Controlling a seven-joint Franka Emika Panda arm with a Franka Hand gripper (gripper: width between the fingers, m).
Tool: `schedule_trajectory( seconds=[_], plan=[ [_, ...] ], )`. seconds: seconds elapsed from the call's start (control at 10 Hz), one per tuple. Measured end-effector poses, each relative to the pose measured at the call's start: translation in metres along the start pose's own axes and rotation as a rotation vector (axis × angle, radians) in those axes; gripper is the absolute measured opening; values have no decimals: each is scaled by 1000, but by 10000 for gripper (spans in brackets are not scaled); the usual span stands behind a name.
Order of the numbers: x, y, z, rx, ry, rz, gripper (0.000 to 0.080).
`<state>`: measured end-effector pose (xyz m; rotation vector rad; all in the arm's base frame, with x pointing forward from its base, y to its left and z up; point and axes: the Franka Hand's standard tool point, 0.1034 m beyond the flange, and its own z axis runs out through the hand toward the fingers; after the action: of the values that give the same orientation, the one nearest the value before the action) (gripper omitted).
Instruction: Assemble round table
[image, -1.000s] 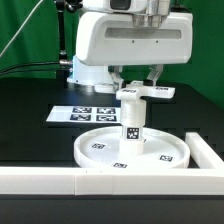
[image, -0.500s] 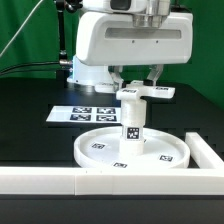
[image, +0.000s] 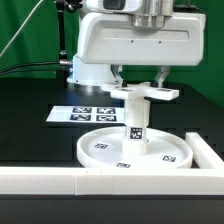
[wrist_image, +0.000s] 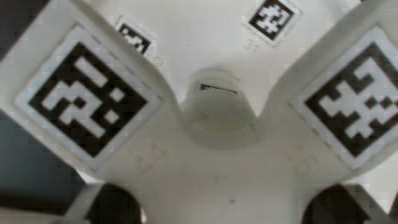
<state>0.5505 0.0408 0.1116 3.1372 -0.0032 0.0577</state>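
Note:
The large round disc (image: 165, 150) lies flat on the black table. The short post (image: 133, 125) stands upright at its centre. The flat cross-shaped piece (image: 150, 93) sits level on top of the post. My gripper (image: 141, 84) comes straight down over it, one finger on each side of the piece, shut on it. In the wrist view the cross-shaped piece (wrist_image: 214, 150) fills the picture, with two tagged arms spreading away. My gripper (wrist_image: 228, 205) shows as dark fingers (wrist_image: 107, 205) against both of its edges. Part of the disc (wrist_image: 196, 25) shows beyond it.
The marker board (image: 85, 113) lies on the table behind the disc, toward the exterior view's left. A long white rail (image: 60, 180) runs along the front, and another (image: 207, 150) runs up the exterior view's right. The arm's base (image: 90, 70) stands behind.
My gripper has turned about its vertical axis. The fingers now stand wider apart in the exterior view, and the cross-shaped piece has turned with them on top of the post.

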Motion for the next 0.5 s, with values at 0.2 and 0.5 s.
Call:
schedule_trajectory(
  seconds=[0.2,0.5],
  plan=[
    [0,1,0,21,25,192,442],
    [2,1,1,58,40,487,442]
  ],
)
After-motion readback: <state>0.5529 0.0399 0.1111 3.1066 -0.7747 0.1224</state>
